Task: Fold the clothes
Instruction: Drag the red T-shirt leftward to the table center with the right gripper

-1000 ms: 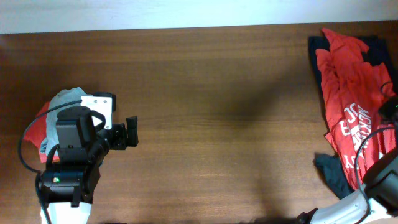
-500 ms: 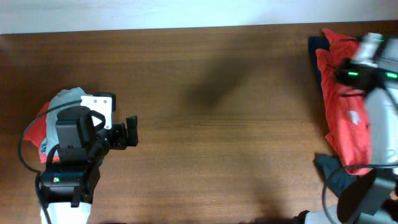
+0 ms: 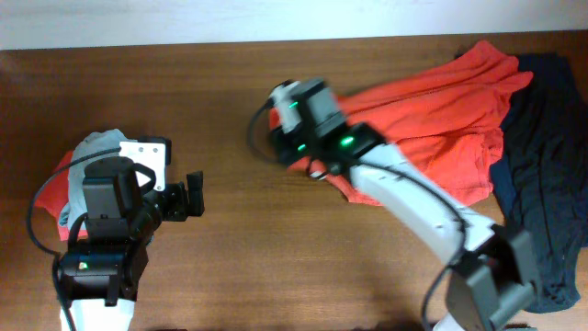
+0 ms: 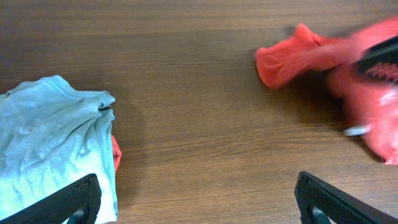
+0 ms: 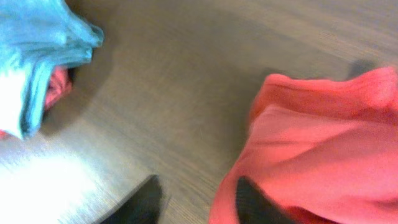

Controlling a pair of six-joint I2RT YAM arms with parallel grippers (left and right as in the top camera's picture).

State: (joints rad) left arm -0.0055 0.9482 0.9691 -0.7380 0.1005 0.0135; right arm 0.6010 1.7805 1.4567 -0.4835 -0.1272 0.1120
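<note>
Top view, red shirt: The red shirt (image 3: 432, 119) lies stretched from the far right of the table (image 3: 230, 267) to the middle. It is all wrinkly.
Top view, right arm: My right arm (image 3: 404, 198) reaches across to the shirt's left end.
Top view, other clothes: A dark cloth (image 3: 542, 184) lies at the right edge. A light blue shirt (image 3: 96, 147) sits at the left, partly under my left arm (image 3: 101, 239).
Top view, only here: I can see most of the red shirt and the dark cloth.
Right wrist view, right gripper: My right gripper (image 5: 199, 202) is high over the wood. Red cloth sits at one finger (image 5: 258, 199), and wood shows between the two fingers. It is blurry, so I cannot tell if I am pinching the shirt.
Right wrist view, only here: I can see how close the cloth is to my fingers.
Left wrist view, left gripper: My left gripper (image 4: 199, 199) is spread wide and holds nothing.
Left wrist view, only here: The shirt's left tip looks like a small lump. From the top, my right arm covers part of it.
Doing it well: I think this step is laying the red shirt flat in the middle. I should pull low and slow, stop well apart from the light blue shirt, and smooth the lump before any fold.
</note>
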